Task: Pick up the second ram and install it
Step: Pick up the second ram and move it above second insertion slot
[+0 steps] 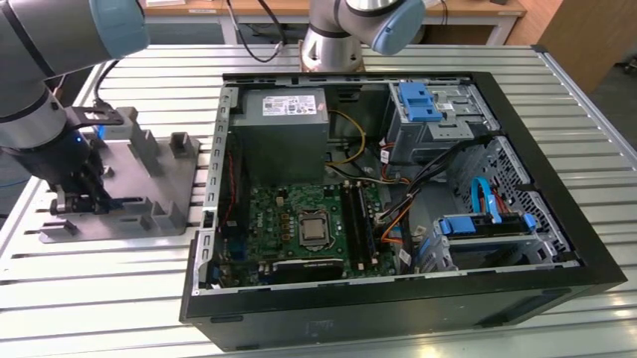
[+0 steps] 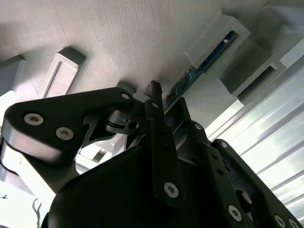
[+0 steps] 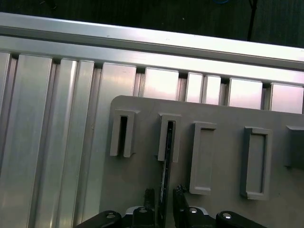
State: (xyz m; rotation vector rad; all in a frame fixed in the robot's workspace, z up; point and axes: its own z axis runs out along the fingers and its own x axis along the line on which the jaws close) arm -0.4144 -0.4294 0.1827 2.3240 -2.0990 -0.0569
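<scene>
The second ram (image 3: 165,161) stands on edge in a slot of the gray holder plate (image 3: 223,114), a thin dark board seen edge-on. In the second wrist view the ram (image 2: 199,66) shows as a dark strip with small blue-green parts running out of a gray block. My gripper (image 3: 164,192) is down over the ram's near end, one finger on each side with a thin gap to the board, so it is open. In the exterior view the gripper (image 1: 85,201) is low over the holder plate (image 1: 169,179) at the exterior view's left.
An open computer case (image 1: 518,134) lies at the exterior view's right, with the green motherboard (image 1: 289,216), CPU socket (image 1: 313,227) and long black memory slots (image 1: 359,220). Empty gray holder blocks (image 3: 202,156) flank the ram. Everything rests on a slatted aluminium table (image 1: 587,67).
</scene>
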